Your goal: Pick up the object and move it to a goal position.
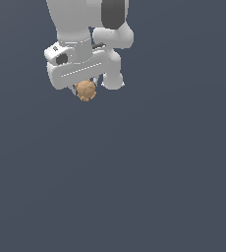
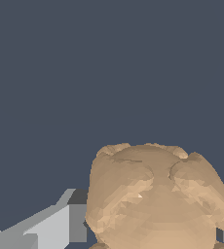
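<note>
A flat, uniform dark slate-blue counter is seen filling the background of both views, with no markings on it. In the exterior view, the white, smooth-shelled robot arm with a dark grey joint band is seen entering from the upper edge, towards the exterior view's left, and ending in a boxy white gripper with a dashed line along its face. Directly below that gripper body, a small lumpy tan-brown rounded object with a rough, bumpy surface is shown, clearly narrower than the gripper's width and touching its underside. The fingers are largely hidden there behind the object and the gripper body. In the wrist view, the same object is rendered much larger, and detail lost in the exterior view is revealed: faceted bulges, two raised rounded lobes separated by a shallow crease, and lighter orange-tan patches on the lower folds. A pale grey finger is seen pressed against one flank of the object, and a small sliver of grey is visible at the opposite flank, so the fingers are judged to be closed upon the object, which is held between them.
</note>
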`<state>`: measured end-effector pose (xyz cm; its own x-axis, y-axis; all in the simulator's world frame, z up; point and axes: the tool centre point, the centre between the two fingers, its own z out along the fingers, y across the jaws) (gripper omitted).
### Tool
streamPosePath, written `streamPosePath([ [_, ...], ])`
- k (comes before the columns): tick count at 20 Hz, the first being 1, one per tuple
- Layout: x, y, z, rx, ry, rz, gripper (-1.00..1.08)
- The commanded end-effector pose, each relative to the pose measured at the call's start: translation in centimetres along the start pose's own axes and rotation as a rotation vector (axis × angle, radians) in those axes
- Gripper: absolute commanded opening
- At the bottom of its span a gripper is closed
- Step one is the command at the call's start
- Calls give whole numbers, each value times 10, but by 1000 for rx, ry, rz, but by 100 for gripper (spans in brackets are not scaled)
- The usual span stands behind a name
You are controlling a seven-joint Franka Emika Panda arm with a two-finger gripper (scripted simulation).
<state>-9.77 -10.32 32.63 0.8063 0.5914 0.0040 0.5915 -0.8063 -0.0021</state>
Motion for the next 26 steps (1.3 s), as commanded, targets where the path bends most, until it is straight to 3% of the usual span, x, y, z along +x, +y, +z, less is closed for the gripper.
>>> streamPosePath([
  [1, -12, 10, -26, 1, 0, 0, -100],
  [13, -52, 50, -121, -1, -3, 1, -100],
  [26, -62, 63, -149, -2, -4, 1, -100],
])
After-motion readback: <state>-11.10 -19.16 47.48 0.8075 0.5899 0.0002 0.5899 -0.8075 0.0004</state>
